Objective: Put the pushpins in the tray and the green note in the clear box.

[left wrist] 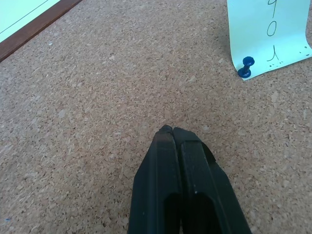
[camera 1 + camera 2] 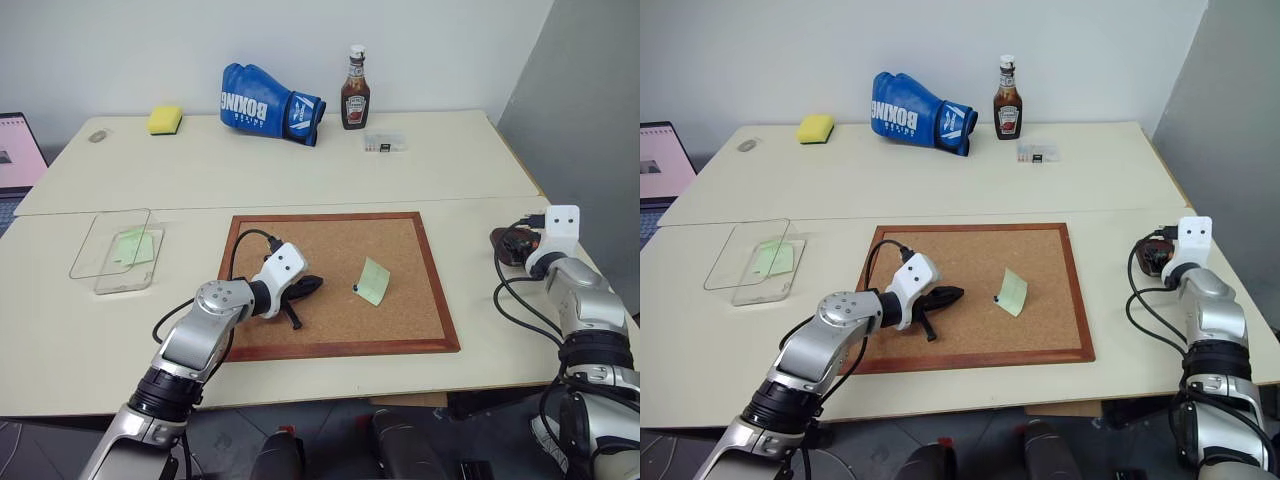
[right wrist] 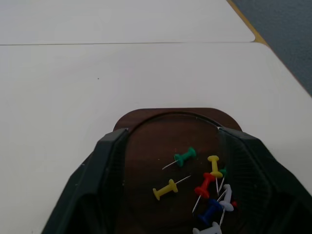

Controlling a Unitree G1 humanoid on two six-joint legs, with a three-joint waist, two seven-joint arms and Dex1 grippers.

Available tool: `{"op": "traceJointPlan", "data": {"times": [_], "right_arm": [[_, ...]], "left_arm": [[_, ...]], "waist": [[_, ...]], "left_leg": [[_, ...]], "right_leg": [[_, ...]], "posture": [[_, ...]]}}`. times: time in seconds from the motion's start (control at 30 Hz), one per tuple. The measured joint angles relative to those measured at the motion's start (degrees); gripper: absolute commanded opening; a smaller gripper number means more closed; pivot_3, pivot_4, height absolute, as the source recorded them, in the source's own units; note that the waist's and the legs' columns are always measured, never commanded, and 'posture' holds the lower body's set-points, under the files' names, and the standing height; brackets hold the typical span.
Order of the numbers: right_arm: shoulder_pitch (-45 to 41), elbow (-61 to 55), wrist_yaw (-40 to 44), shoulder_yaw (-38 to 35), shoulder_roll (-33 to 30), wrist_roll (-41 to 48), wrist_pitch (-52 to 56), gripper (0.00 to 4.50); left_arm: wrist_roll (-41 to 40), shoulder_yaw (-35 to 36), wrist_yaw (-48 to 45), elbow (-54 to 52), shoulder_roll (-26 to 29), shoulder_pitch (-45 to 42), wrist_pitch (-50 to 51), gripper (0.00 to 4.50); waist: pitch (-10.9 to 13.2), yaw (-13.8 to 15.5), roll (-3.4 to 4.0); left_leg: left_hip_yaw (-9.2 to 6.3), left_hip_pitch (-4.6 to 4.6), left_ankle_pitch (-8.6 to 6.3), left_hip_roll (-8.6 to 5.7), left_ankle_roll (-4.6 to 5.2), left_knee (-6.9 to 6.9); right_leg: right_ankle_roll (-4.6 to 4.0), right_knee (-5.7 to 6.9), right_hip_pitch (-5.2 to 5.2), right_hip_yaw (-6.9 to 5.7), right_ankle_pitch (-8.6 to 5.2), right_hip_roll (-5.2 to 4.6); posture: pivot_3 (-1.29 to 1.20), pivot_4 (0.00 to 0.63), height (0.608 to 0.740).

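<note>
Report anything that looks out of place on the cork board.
One green note lies on the cork board, held by a single blue pushpin at one corner. It sits crooked and curls up off the cork. Another green note already lies in the clear box.

Pale green note w/ dark blue pin; dark brown tray; blue glove.

In the right wrist view, the near part of the tray is cut off by the picture's edge, and the white pushpin lying there is cut off too. From the head, the right tool's wrist hides most of that tray. At the far left, a laptop is cut off. The writing on the green note runs out of the left wrist picture
</note>
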Motion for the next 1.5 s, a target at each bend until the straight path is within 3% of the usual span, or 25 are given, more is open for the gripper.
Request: {"op": "traceJointPlan", "data": {"times": [0.07, 0.4, 0.7, 0.9, 1.17, 1.5], "right_arm": [[0.1, -0.4, 0.5, 0.1, 0.0, 0.0, -0.6, 4.43], [2.6, -7.8, 3.5, 1.4, -0.5, -0.5, -4.1, 4.43], [14.7, -37.7, 22.7, 11.6, 0.0, 12.7, 5.6, 4.43], [18.2, -50.5, 24.6, 17.6, 1.7, 17.6, 12.7, 4.43], [16.7, -48.7, 23.8, 24.6, 5.3, 14.3, 11.8, 4.43], [12.0, -36.3, 22.8, 27.9, 9.8, 7.6, 6.0, 4.43]], "left_arm": [[0.0, 0.0, 0.0, 0.0, 0.0, 0.0, 0.0, 0.0], [0.0, 0.0, -0.1, 0.2, 0.1, -0.1, 0.0, 0.0], [0.1, 0.0, -0.4, 0.1, 0.4, -0.1, -0.1, 0.0], [0.1, 0.1, -0.1, 0.0, 0.4, 0.4, -0.1, 0.0], [0.1, 0.1, -0.1, 0.1, 0.3, 0.0, -0.1, 0.0], [0.1, 0.1, -0.1, 0.3, 0.1, -0.2, 0.0, 0.0]], "waist": [[0.0, 0.0, 0.0], [0.0, 0.0, 0.01], [0.0, 0.1, 0.02], [0.0, 0.1, -0.01], [0.0, 0.1, -0.01], [0.0, 0.2, -0.01]], "left_leg": [[0.0, 0.0, 0.0, 0.0, 0.0, 0.0], [-0.02, 0.02, 0.0, -0.01, 0.0, 0.0], [-0.07, 0.04, 0.0, 0.01, -0.01, -0.03], [-0.07, 0.06, -0.01, 0.04, -0.01, -0.06], [-0.05, 0.04, -0.01, 0.05, -0.02, -0.07], [-0.06, 0.02, -0.01, 0.04, -0.01, -0.07]], "right_leg": [[0.0, 0.01, 0.0, 0.0, 0.0, 0.0], [0.0, 0.02, 0.02, 0.0, 0.0, 0.0], [-0.01, 0.04, 0.01, -0.04, -0.01, 0.01], [-0.03, -0.02, -0.04, -0.06, -0.02, 0.01], [-0.03, -0.06, -0.08, -0.08, -0.03, 0.0], [-0.03, -0.04, -0.06, -0.1, -0.02, 0.0]], "posture": [[0.0, 0.15, 0.74], [0.0, 0.15, 0.74], [0.0, 0.15, 0.74], [0.0, 0.15, 0.74], [0.0, 0.15, 0.74], [0.0, 0.15, 0.74]]}}
